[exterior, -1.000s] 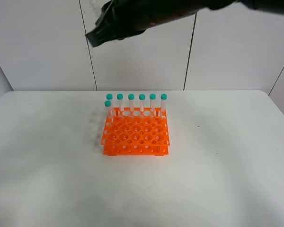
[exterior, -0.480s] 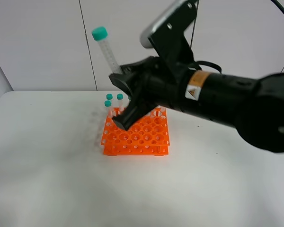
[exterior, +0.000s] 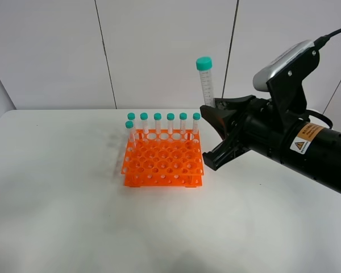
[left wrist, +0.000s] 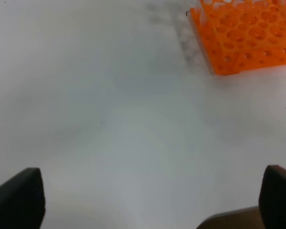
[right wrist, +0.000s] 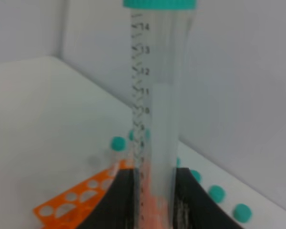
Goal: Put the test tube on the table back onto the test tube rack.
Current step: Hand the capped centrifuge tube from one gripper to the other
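1. White table is lying under my left gripper, which is hanging wide open.
2. Orange test tube rack is carrying seven capped tubes.
3. My right gripper is clamping the test tube upright beside the rack; seating it is not yet done.

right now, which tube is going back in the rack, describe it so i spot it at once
Find the bright orange square plastic rack on the white tabletop, then the black right gripper beyond its right side. Shut in it stands a clear plastic test tube with a teal screw cap. Unlike the seven matching tubes seated in the rack, it hangs in the air.
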`<state>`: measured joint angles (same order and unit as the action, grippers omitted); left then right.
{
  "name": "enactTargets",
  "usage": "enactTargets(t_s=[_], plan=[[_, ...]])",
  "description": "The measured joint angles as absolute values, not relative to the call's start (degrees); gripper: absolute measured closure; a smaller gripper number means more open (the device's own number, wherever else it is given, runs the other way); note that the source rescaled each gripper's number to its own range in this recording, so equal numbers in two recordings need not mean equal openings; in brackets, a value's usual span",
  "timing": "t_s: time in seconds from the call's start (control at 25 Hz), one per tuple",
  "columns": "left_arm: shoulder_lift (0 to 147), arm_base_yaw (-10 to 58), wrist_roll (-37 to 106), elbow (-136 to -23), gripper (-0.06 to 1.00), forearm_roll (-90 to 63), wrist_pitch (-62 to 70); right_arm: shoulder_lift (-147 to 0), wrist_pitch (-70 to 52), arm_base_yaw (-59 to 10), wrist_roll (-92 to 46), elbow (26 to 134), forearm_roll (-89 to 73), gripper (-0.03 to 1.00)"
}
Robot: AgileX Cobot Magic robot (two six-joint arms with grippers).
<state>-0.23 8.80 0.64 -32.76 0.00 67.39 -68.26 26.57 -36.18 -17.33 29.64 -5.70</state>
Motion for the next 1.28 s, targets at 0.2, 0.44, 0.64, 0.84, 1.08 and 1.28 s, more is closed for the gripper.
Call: enactTargets(t_s=[0.2,0.44,0.64,0.84,1.08,1.28], plan=[[-0.23,8.80,0.64,-32.76,-0.06,0.00,67.39,-69.69,28.54,-35.85,-14.04,29.64,-2.55,0.95],[-0.23,8.80,0.64,-32.76,-0.06,0.00,67.39,-76.74,30.21,-35.85,-6.29,29.64,4.75,0.95],[-0.23,8.80,0.64,-32.76,-0.06,0.00,67.39,-79.86,31.53,-35.85,-0.42,29.64,8.51,0.95],[-0.23,8.80,0.64,-32.76,-0.06,0.57,67.39,-79.86,32.87,-35.85,0.87,29.64,10.32,0.95],[-0.23,8.80,0.64,-32.76,-0.06,1.13,67.39,-79.86,32.77,-35.85,0.87,29.64,10.52,0.95],[3.55,8.80,0.88,-35.66,-0.06,0.85,67.34,-79.86,32.50,-35.85,0.87,29.64,10.76,0.95]])
